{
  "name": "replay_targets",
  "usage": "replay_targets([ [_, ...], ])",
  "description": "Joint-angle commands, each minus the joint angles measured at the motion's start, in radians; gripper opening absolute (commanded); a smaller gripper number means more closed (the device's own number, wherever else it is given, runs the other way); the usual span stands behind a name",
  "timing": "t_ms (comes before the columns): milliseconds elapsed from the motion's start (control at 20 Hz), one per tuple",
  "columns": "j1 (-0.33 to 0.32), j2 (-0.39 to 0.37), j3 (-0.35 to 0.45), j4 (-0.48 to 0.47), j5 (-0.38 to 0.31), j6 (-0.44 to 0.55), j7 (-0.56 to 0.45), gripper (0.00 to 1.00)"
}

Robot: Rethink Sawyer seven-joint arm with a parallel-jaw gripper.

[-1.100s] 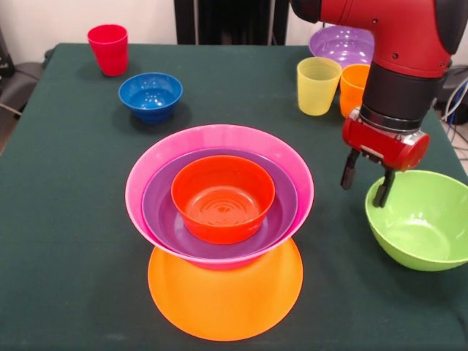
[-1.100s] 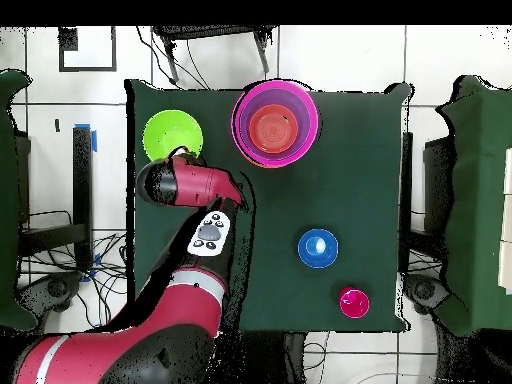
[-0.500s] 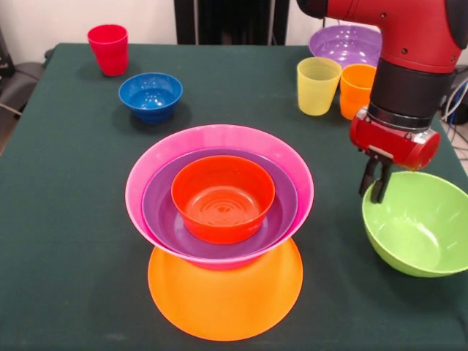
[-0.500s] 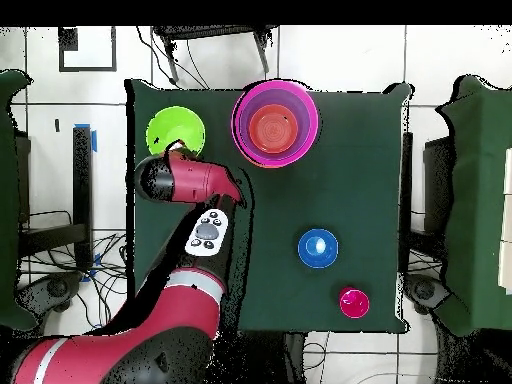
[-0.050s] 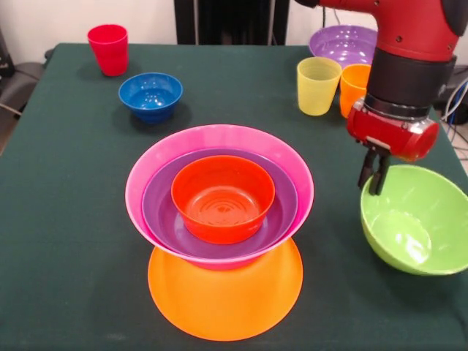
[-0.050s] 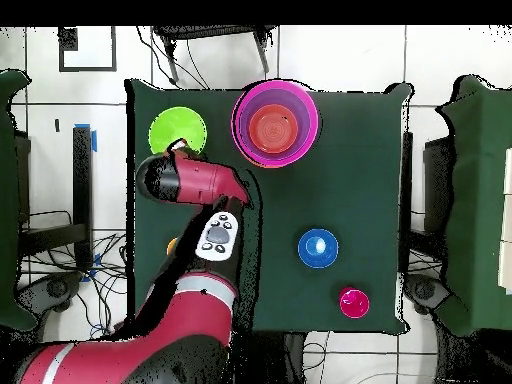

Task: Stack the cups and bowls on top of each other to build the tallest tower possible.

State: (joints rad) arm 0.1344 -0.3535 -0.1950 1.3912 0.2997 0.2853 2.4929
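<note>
Here my fingers (image 5: 374, 165) are pressed close together on the left rim of the medium lime green plastic bowl (image 5: 420, 230), pinching its thin wall, with one finger seemingly inside and one outside, though I cannot tell the split for certain. The bowl tips a little, its gripped edge raised, so I judge it is hanging from my hold rather than sitting flat on the dark green tablecloth (image 5: 66, 219). My gripper (image 5: 373, 179) points down at a slight tilt from the red wrist, which suits a rim pinch on so wide a bowl.

To one side stands the tower (image 5: 221, 219): a large upturned orange bowl (image 5: 223, 303) as base, then a hot pink bowl (image 5: 146, 179), a purple one (image 5: 162, 212) and a small red-orange one (image 5: 223, 197) nested open side up. The green bowl probably goes there next.

Farther off wait the small blue bowl (image 5: 151, 95), the red tumbler (image 5: 108, 49), the pale yellow (image 5: 317, 85) and orange (image 5: 353, 86) tumblers, and another purple bowl (image 5: 338, 44).
</note>
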Motion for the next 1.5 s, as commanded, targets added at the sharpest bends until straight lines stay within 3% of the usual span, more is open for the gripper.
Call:
replay_targets([
  [50,-0.115,-0.172,0.183,0.208,-0.097,-0.008,-0.086,0.00],
  [300,-0.179,-0.257,0.233,0.261,-0.112,0.042,-0.096,0.00],
  [550,-0.254,-0.346,0.291,0.291,-0.097,0.161,-0.120,0.00],
  [850,-0.341,-0.401,0.404,0.357,0.020,0.395,-0.063,0.00],
  [1200,-0.380,-0.336,0.472,0.384,0.075,0.404,-0.047,0.00],
  [1500,-0.413,-0.344,0.503,0.385,0.012,0.307,-0.120,0.00],
])
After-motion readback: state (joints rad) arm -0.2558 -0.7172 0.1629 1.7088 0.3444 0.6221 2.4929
